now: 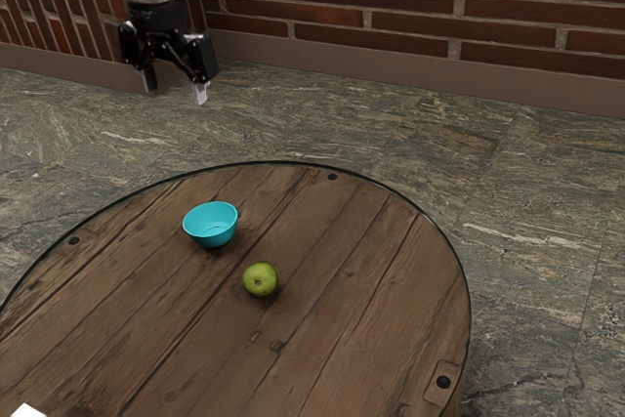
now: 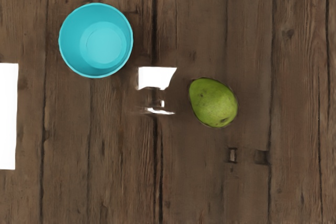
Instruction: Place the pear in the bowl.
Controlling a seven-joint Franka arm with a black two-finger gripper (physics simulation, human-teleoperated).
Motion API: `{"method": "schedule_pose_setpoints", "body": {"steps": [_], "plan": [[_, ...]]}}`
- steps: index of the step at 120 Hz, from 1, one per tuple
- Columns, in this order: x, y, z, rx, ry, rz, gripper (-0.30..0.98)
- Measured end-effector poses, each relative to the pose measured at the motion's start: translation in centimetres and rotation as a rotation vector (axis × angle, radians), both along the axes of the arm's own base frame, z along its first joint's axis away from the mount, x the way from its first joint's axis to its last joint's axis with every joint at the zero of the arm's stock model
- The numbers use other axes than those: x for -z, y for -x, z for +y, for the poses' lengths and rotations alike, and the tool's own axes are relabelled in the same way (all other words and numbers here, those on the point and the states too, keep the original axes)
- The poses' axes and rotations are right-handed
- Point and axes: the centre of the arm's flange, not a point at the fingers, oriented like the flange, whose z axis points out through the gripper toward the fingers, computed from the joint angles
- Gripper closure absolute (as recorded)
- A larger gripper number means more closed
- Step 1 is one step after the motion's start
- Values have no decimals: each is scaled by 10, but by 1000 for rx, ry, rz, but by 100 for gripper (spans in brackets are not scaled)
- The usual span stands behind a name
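Green pear (image 1: 260, 279) outside the blue bowl (image 1: 211, 225), under a raised gripper (image 1: 176, 88).
Nearest in the exterior view, the pear lies on the round wooden table (image 1: 371, 339); the bowl stands upright just beyond; high above, the gripper hangs open.
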Motion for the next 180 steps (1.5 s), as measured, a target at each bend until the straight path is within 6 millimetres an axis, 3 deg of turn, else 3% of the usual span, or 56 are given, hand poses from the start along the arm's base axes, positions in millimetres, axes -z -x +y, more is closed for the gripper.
{"method": "schedule_pose_setpoints", "body": {"steps": [8, 16, 22, 28, 32, 37, 43, 55, 64, 78, 105, 141, 180], "plan": [[2, -1, -9, 7, -2, 4, 0], [26, -14, -20, 14, -9, 35, 0], [66, -36, -45, 44, -21, 81, 0], [120, -56, -91, 101, -30, 133, 0], [158, -69, -108, 113, -28, 167, 0], [204, -85, -111, 97, -14, 203, 0], [242, -98, -108, 68, 13, 227, 0], [286, -111, -108, 23, 64, 236, 0], [305, -107, -99, -50, 78, 253, 0], [331, -84, -55, -192, 87, 270, 0], [372, -67, -23, -280, 100, 223, 0], [397, -59, -13, -368, 176, 194, 0], [399, -61, -18, -329, 163, 170, 0]]}}
